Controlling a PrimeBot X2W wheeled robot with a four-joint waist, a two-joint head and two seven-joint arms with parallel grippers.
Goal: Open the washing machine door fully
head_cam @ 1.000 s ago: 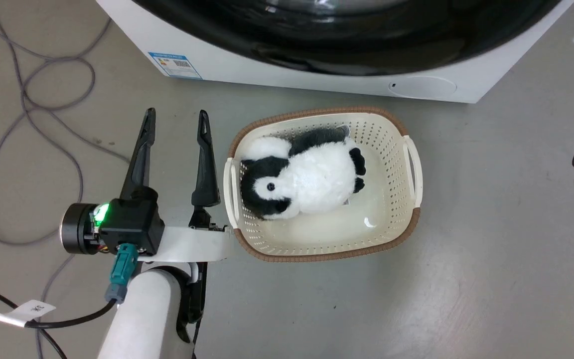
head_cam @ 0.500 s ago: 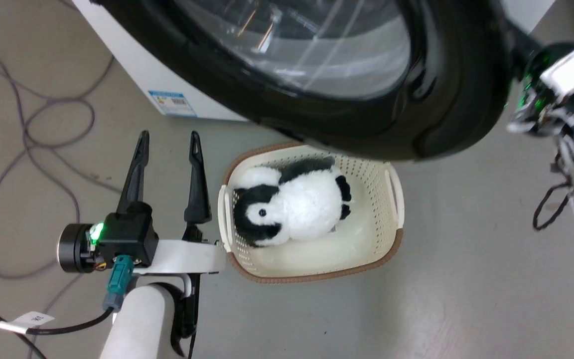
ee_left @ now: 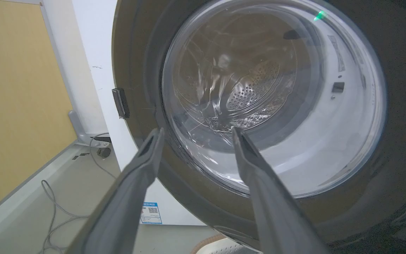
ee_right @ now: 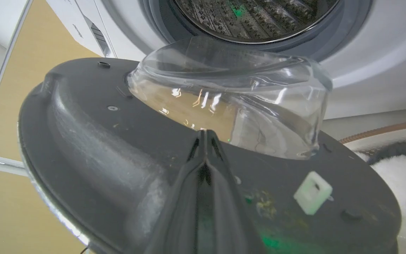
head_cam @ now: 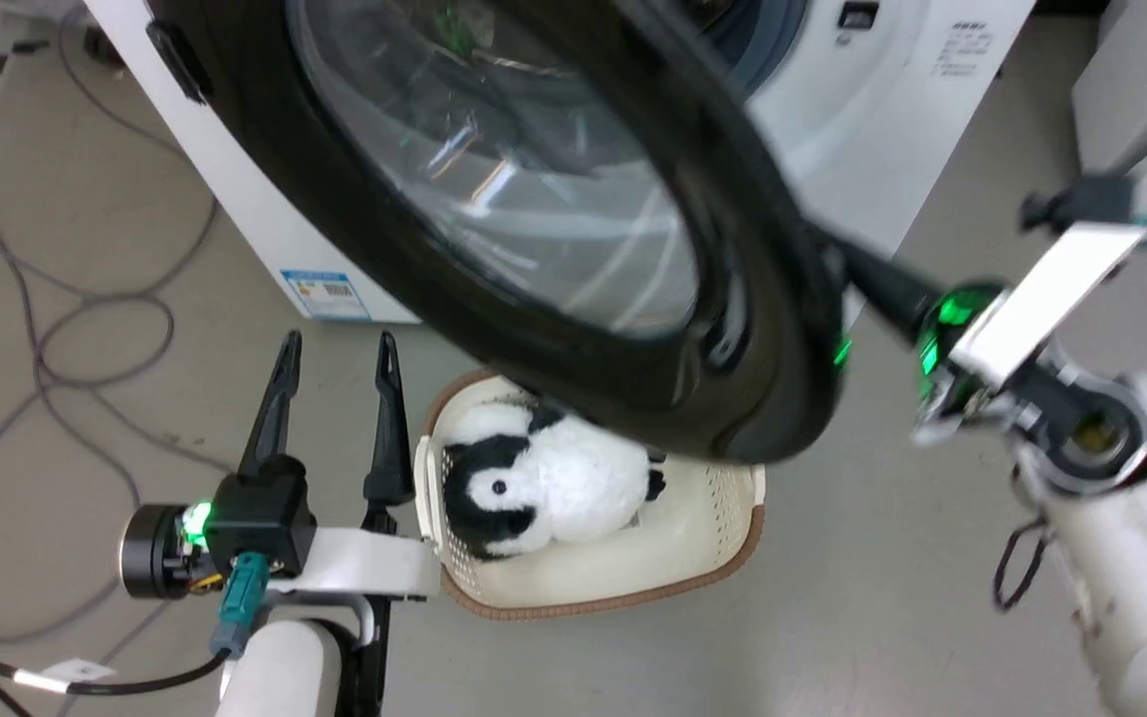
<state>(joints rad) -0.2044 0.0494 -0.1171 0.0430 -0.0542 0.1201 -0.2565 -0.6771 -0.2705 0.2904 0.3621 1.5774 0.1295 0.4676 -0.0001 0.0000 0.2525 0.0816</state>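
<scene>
Grey floor (head_cam: 882, 597) fronts the washing machine (head_cam: 832, 119), whose door (head_cam: 733, 398) hangs swung partway out. Right gripper (ee_right: 205, 134), fingers pinched together, seemingly presses its inner face; left gripper (head_cam: 338, 344) gapes empty beside a basket (head_cam: 723, 518).

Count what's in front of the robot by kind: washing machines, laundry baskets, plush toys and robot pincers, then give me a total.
washing machine: 1
laundry basket: 1
plush toy: 1
pincers: 2, the left pincer and the right pincer
Total: 5
</scene>
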